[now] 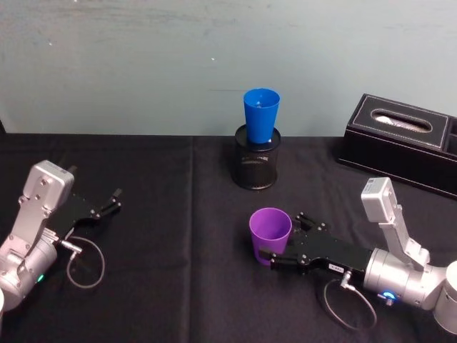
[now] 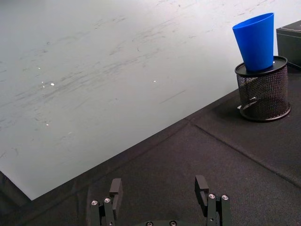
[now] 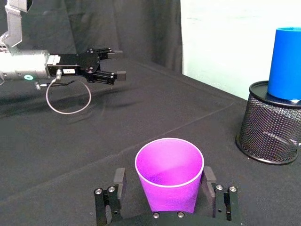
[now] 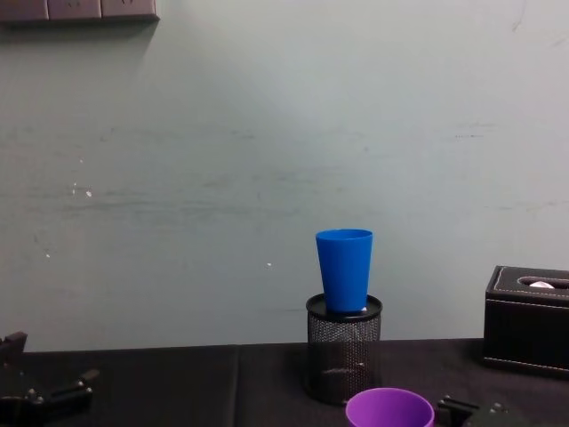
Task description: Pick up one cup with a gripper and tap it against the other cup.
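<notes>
The purple cup (image 1: 270, 230) stands upright on the black tablecloth, right of centre and near the front. My right gripper (image 1: 283, 239) reaches in from the right with one finger on each side of the cup; in the right wrist view its fingers (image 3: 119, 178) flank the purple cup (image 3: 170, 172) low down, and a small gap shows on one side. The blue cup (image 1: 261, 114) sits upright on the flat top of an upturned black mesh pot (image 1: 257, 163) at the back centre. Far to the left my left gripper (image 1: 111, 202) rests open and holds nothing.
A black tissue box (image 1: 400, 139) stands at the back right. A loop of cable (image 1: 86, 263) lies beside the left arm. The pale wall rises just behind the mesh pot (image 4: 343, 354). Bare black cloth lies between the two cups.
</notes>
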### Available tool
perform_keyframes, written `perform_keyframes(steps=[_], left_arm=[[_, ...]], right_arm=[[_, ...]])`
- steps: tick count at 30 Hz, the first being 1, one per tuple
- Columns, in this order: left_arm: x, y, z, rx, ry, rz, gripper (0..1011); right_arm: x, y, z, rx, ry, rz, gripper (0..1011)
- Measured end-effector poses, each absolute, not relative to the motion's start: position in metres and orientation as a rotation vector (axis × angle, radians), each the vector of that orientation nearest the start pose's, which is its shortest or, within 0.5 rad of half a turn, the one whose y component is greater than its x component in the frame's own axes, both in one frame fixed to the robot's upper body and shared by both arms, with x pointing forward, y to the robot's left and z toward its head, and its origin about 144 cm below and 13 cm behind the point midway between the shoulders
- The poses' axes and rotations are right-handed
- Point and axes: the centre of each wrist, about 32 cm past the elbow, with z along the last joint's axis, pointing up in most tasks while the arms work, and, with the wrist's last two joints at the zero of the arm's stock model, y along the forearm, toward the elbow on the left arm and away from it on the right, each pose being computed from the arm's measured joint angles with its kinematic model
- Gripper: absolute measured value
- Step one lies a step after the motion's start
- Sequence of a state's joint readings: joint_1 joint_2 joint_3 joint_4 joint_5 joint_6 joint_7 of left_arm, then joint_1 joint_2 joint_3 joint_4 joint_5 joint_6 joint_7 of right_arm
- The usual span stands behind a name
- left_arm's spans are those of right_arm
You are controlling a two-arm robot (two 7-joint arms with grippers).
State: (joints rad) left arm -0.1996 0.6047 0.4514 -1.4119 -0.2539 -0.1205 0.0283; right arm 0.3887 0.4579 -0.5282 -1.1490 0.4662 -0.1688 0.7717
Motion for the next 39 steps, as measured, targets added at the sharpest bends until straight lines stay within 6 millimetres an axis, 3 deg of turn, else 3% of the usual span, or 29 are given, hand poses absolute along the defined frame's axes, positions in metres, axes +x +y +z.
perform_keyframes(steps=[34, 39], left_arm=[[0.4886, 0.3097, 1.1398, 0.304, -0.285, 1.248, 1011], [0.4886, 0.3097, 1.1398, 0.304, -0.285, 1.248, 1011]], right_arm=[[0.5393, -0.2821, 1.1226, -0.139, -0.013, -0.534, 1003], [0.5393, -0.2821, 1.1225, -0.139, -0.012, -0.534, 927]])
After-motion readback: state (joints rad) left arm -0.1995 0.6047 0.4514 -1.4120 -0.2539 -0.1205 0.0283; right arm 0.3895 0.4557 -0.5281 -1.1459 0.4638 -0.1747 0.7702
